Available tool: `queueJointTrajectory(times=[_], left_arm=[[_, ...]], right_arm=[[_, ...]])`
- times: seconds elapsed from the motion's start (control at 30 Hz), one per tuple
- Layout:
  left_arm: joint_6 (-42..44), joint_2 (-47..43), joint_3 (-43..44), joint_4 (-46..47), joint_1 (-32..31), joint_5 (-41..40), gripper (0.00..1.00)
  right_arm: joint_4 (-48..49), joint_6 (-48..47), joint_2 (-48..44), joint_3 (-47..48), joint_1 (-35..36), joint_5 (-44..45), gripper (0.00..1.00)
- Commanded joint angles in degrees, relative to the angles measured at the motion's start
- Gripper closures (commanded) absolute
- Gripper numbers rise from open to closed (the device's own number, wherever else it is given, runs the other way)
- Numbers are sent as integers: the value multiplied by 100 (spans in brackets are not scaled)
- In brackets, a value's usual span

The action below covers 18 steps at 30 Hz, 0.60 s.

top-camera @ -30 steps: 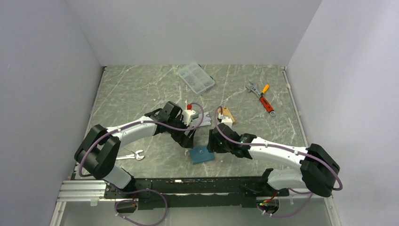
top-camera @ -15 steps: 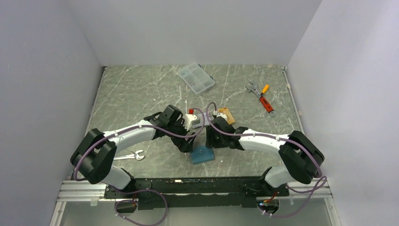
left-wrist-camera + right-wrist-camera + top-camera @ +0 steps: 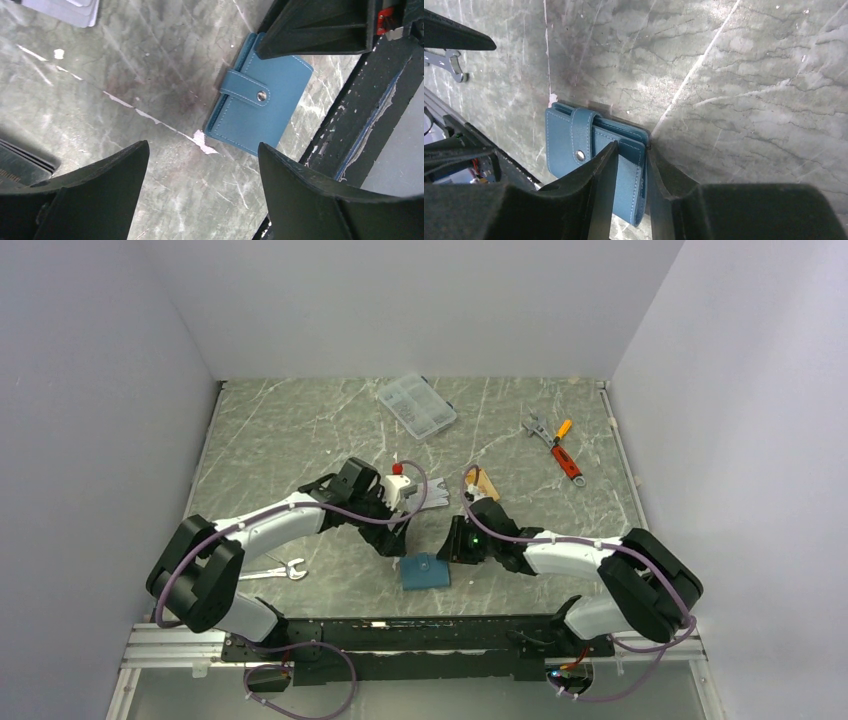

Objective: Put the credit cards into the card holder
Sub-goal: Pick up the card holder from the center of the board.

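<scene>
Pinches with the right gripper (image 3: 631, 150): fingers drawn close together on one short edge of the card holder (image 3: 561, 150), one over the teal cover, the other just outside the edge. Looks like a hold meant to steady or lift the holder for opening. Snap tab (image 3: 245, 91) fastened and cover shut, so no way in for a card yet.

Holds the left gripper (image 3: 202, 150) spread wide and empty, poised just above the table (image 3: 300, 430) beside the holder and touching nothing. Probably placed there to work the tab or the free cover against the right-hand pinch.

Places the holder flat on the marbled grey-green table near the front edge, between the two wrists.

Shows the credit cards (image 3: 483, 481) lying farther back – an orange-gold one behind the right wrist, and pale silver-grey ones (image 3: 70, 10) in a loose stack beyond the left gripper. Apart from the holder, all of them, and in neither gripper's reach without a move.

Farther out: a clear compartment box (image 3: 416, 406) at the back of the table, hand tools (image 3: 555, 445) at the far right, a small wrench (image 3: 285, 568) by the left arm – none of it part of the job. Suggests an early stage, with the holder to be opened before any card goes in.
</scene>
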Motion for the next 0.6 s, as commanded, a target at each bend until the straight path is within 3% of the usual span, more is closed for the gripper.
queueJointTrajectory(times=[0.0, 0.07, 0.17, 0.27, 0.57], left_arm=[[-19, -67, -9, 156, 64, 102, 17], [72, -127, -91, 198, 61, 34, 20], [209, -309, -140, 246, 58, -36, 24], [222, -395, -29, 124, 62, 63, 23], [110, -801, -180, 286, 705, 1345, 2]], right_arm=[[-371, 66, 28, -269, -32, -265, 70], [-399, 66, -76, -310, -66, -304, 73], [-394, 159, -318, -440, -105, -247, 99], [-241, 209, -583, -442, -180, -241, 100], [-576, -321, -1620, 318, -200, 103, 100]])
